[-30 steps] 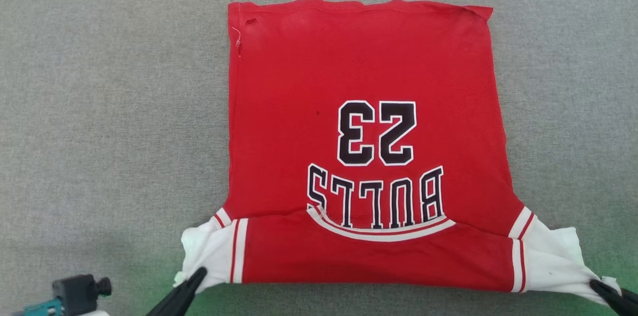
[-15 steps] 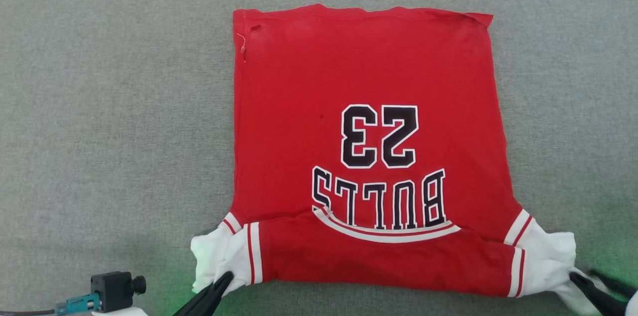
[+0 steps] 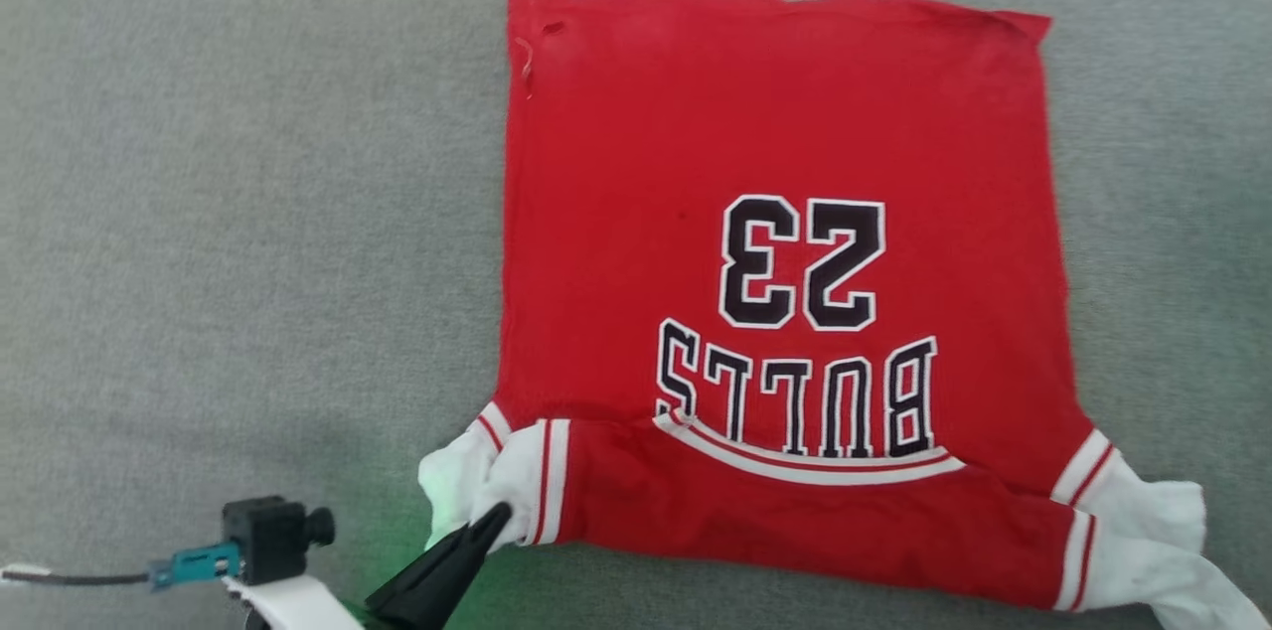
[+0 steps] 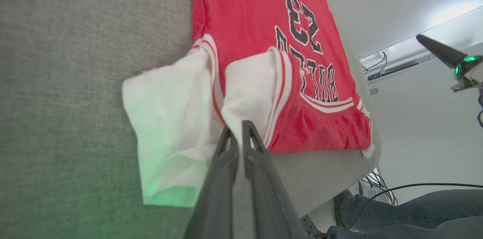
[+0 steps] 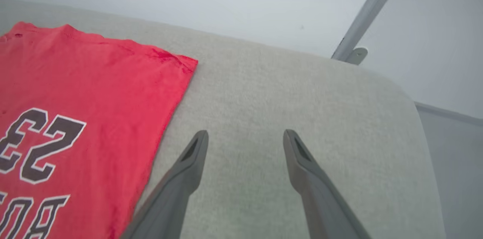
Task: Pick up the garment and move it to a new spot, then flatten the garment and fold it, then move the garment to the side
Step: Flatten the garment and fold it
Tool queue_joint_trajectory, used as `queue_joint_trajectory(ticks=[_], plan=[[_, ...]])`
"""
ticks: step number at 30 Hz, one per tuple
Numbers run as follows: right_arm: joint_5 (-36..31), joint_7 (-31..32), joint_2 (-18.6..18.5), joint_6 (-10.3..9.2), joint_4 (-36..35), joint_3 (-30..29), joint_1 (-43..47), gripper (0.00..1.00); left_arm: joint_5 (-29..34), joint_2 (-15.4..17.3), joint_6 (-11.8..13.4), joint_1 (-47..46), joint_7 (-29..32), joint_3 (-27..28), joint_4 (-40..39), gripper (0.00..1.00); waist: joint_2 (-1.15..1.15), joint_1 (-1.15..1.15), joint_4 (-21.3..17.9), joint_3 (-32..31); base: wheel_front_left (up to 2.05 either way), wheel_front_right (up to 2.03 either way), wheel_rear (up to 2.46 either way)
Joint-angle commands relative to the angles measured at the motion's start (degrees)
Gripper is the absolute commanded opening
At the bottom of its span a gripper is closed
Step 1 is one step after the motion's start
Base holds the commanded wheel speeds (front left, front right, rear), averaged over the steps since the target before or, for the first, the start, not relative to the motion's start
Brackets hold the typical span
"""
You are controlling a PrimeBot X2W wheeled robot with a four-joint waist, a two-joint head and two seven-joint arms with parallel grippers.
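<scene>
Since the right gripper point(image 5: 246, 133) has let go, head view: garment point(image 3: 775, 113) flat on the table point(image 3: 248, 213), right sleeve point(image 3: 1153, 531) loose lower right. Left wrist view: left gripper point(image 4: 237, 127) pinches the left sleeve point(image 4: 245, 92), probably holding on next. Right wrist view: jaws wide, empty.

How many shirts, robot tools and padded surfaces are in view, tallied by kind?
Shirts: 1, the red T-shirt
Tools: 2, the left tool shut on its sleeve, the right tool open
Surfaces: 1, the grey padded surface
Total: 4
</scene>
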Motion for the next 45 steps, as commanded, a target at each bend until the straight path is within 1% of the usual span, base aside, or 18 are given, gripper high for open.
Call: queue_joint_trajectory(ticks=[1, 6, 10, 13, 18, 23, 25, 26, 27, 28, 29, 30, 35, 38, 41, 45], plan=[[-1.4, 0.5, 0.8, -0.03, 2.2, 1.6, -3.8, 1.0, 0.8, -0.2, 0.1, -1.4, -0.1, -0.6, -0.3, 0.0, 0.0, 0.0, 1.3, 1.3, 0.0, 0.0, 0.0], [-6.5, 2.6, 4.2, -0.03, 14.9, 9.9, -21.0, 1.0, 2.0, -0.9, 0.1, -4.7, -0.1, -2.4, -0.8, 0.0, 0.0, 0.0, 3.5, 4.0, 0.0, 0.0, 0.0], [-8.4, 4.9, 5.3, -0.03, 25.0, 15.2, -31.6, 1.0, 2.8, -1.4, 0.1, -6.7, -0.1, -3.1, -1.3, 0.0, 0.0, 0.0, 5.1, 6.1, 0.0, 0.0, 0.0], [-9.4, 7.1, 5.6, -0.03, 31.4, 18.4, -37.5, 1.0, 3.3, -1.8, 0.1, -7.8, -0.1, -3.5, -1.3, 0.0, 0.0, 0.0, 6.1, 7.5, 0.0, 0.0, 0.0], [-9.2, 9.3, 6.2, -0.03, 38.5, 23.5, -43.6, 1.0, 3.8, -3.0, 0.1, -9.2, -0.1, -4.2, -1.1, 0.0, 0.0, 0.0, 7.3, 9.0, 0.0, 0.0, 0.0], [-7.8, 12.2, 6.1, -0.02, 42.9, 28.5, -45.5, 1.0, 4.0, -3.8, 0.1, -10.3, -0.1, -4.9, -0.7, 0.0, 0.0, 0.0, 7.7, 9.7, 0.0, 0.0, 0.0], [-7.0, 11.9, 5.9, -0.02, 43.8, 29.8, -45.5, 1.0, 3.9, -4.1, 0.1, -10.6, -0.1, -5.0, -0.4, 0.0, 0.0, 0.0, 7.7, 9.7, 0.0, 0.0, 0.0], [-6.6, 11.4, 5.8, -0.02, 44.2, 30.2, -45.7, 0.65, 3.8, -4.3, 0.1, -10.8, -0.1, -5.1, -0.3, 0.0, 0.0, 0.0, 7.7, 9.6, 0.0, 0.0, 0.0], [-6.4, 10.7, 5.5, -0.02, 44.5, 30.6, -45.8, 0.35, 3.7, -4.4, 0.1, -11.0, -0.1, -5.1, -0.1, 0.0, 0.0, 0.0, 7.6, 9.5, 0.0, 0.0, 0.0], [-6.4, 10.7, 5.5, -0.02, 44.5, 30.6, -45.8, 0.35, 3.7, -4.4, 0.1, -11.0, -0.1, -5.1, -0.1, 0.0, 0.0, 0.0, 7.6, 9.5, 0.0, 0.0, 0.0], [-6.1, 10.0, 5.3, -0.02, 44.9, 30.8, -45.8, 0.12, 3.7, -4.4, 0.1, -11.1, -0.1, -5.2, 0.1, 0.0, 0.0, 0.0, 7.6, 9.3, 0.0, 0.0, 0.0], [-5.8, 9.2, 5.0, -0.02, 45.3, 31.0, -45.8, 0.0, 3.6, -4.5, 0.1, -11.2, -0.1, -5.2, 0.3, 0.0, 0.0, 0.0, 7.5, 9.1, 0.0, 0.0, 0.0], [-3.8, 4.6, 4.4, -0.03, 46.7, 30.9, -46.1, 0.0, 2.9, -4.3, 0.1, -10.7, -0.1, -4.5, 1.0, 0.0, 0.0, 0.0, 6.2, 7.3, 0.0, 0.0, 0.0], [-1.9, 2.6, 3.2, -0.03, 46.3, 31.1, -44.5, 0.0, 2.8, -3.9, 0.1, -9.9, -0.1, -4.0, 1.4, 0.0, 0.0, 0.0, 5.3, 5.8, 0.0, 0.0, 0.0], [0.5, 1.7, 0.5, -0.03, 43.5, 32.3, -40.9, 0.0, 2.6, -3.5, 0.1, -9.0, -0.1, -3.3, 1.9, 0.0, 0.0, 0.0, 4.2, 4.1, 0.0, 0.0, 0.0], [6.9, 2.9, -4.2, -0.03, 35.9, 33.0, -31.1, 0.0, 3.6, -2.8, 0.1, -7.8, -0.1, -2.0, 2.8, 0.0, 0.0, 0.0, 2.4, 1.7, 0.0, 0.0, 0.0]])
